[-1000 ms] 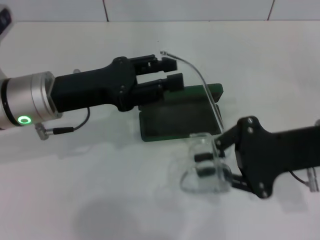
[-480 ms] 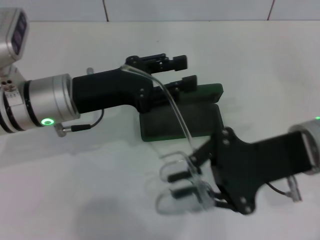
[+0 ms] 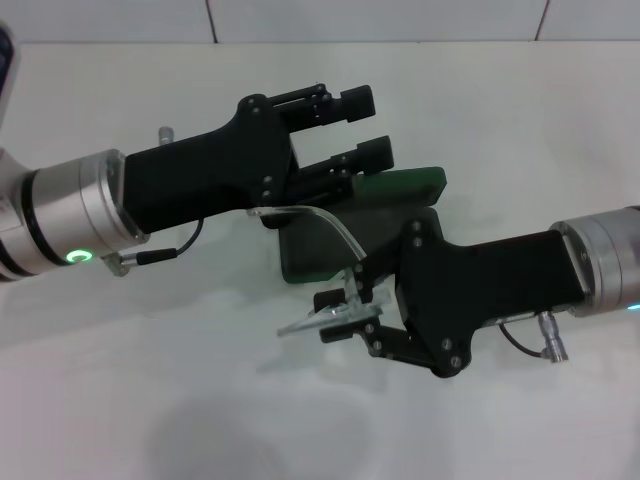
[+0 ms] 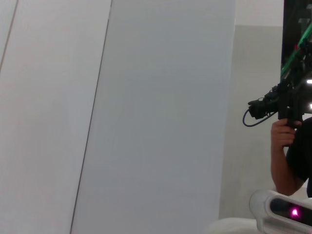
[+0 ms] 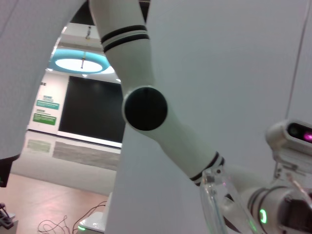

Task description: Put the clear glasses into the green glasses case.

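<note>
White table (image 3: 150,400) fills the head view, white tiled wall strip along the far edge. Left arm reaches in from the left side, silver cuff with green ring light, black wrist body. Right arm comes in from the right side, same build, black wrist plate crossing toward centre.

Green glasses case (image 3: 330,245) lies open near mid-table, dark lining up, lid (image 3: 410,183) raised at the far side; both arms cover parts of it.

Left gripper (image 3: 362,125) hovers above the far-left part of the case, fingers spread wide apart, nothing between them.

Right gripper (image 3: 337,315) sits at the near edge of the case, fingers closed narrow on the clear glasses (image 3: 325,318), pinching the lens end. Glasses are held off the table, lens tilted toward flat, one clear arm (image 3: 310,215) arcing up and back toward the left gripper's body; cannot tell if it touches.

Left wrist view: only wall panels, a person with a camera rig at the edge and a white camera housing with a pink light at lower right. Right wrist view: a curved clear piece of the glasses (image 5: 212,204) close to the lens, the left arm's white links behind it.
</note>
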Robot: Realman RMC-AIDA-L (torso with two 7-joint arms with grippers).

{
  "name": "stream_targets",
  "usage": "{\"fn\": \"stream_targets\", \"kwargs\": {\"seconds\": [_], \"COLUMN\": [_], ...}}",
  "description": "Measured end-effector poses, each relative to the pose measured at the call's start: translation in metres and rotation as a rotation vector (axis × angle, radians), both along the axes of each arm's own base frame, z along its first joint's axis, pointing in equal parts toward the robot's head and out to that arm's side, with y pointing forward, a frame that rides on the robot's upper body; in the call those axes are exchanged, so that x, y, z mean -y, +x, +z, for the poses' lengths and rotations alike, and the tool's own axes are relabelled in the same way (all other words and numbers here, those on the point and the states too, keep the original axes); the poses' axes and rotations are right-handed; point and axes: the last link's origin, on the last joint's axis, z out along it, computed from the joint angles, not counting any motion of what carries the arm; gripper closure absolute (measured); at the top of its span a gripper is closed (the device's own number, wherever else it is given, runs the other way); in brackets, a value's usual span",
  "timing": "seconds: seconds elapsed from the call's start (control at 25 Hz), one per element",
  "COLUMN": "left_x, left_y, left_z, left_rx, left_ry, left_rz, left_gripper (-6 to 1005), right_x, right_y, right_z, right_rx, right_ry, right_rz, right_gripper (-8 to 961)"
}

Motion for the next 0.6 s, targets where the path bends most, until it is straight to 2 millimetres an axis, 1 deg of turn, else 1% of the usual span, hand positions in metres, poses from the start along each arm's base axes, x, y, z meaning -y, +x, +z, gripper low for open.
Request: {"fn": "stream_targets", "kwargs": {"seconds": [0.2, 0.4, 0.6], "left_x": [0.001, 0.003, 0.004], "left_y": [-0.001, -0.002, -0.002], "left_z": [0.0, -0.002, -0.003], "left_rx": [0.0, -0.003, -0.003], "left_ry": [0.0, -0.011, -0.019], "left_rz": [0.003, 0.0, 0.003], "left_gripper": [438, 438, 438], "right_x": [-0.007, -0.014, -0.016], "right_y": [0.002, 0.001, 0.001], "right_z": [0.001, 0.0, -0.001], "right_rx": [0.023, 0.047, 0.056], "right_ry": [0.002, 0.001, 0.001], "right_rz": [-0.066, -0.109, -0.129], "right_gripper": [809, 806, 803]}}
